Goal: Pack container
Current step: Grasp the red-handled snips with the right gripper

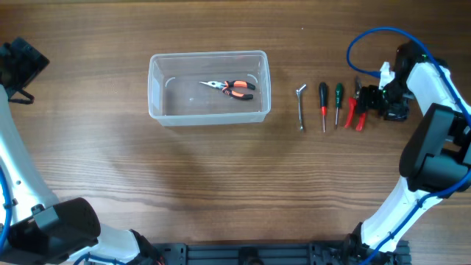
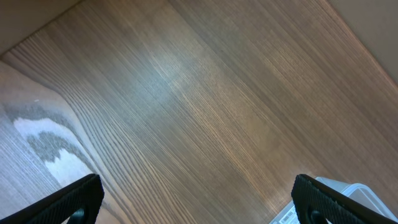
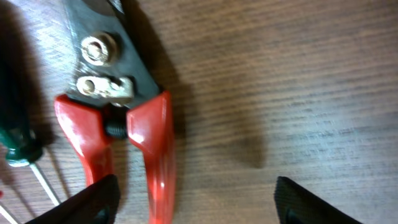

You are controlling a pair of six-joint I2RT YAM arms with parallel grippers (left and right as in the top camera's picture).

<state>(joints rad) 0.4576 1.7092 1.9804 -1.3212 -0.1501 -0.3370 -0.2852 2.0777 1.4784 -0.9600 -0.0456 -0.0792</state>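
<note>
The clear plastic container point(image 1: 209, 87) stands left of centre and holds orange-handled pliers point(image 1: 234, 88). To its right lie a bent metal tool point(image 1: 301, 105), a red-and-black screwdriver point(image 1: 322, 104), a green screwdriver point(image 1: 338, 103) and red-handled snips point(image 1: 355, 110). My right gripper point(image 1: 377, 101) is open, low over the table beside the snips. In the right wrist view the snips point(image 3: 134, 130) lie at the left, with one handle just inside the left finger of the open jaws point(image 3: 196, 199). My left gripper point(image 2: 198, 199) is open over bare wood.
The green screwdriver's handle point(image 3: 15, 140) shows at the left edge of the right wrist view. The clear plastic container's corner shows by the left gripper's right finger. The left arm's camera head point(image 1: 20, 62) sits at the far left table edge.
</note>
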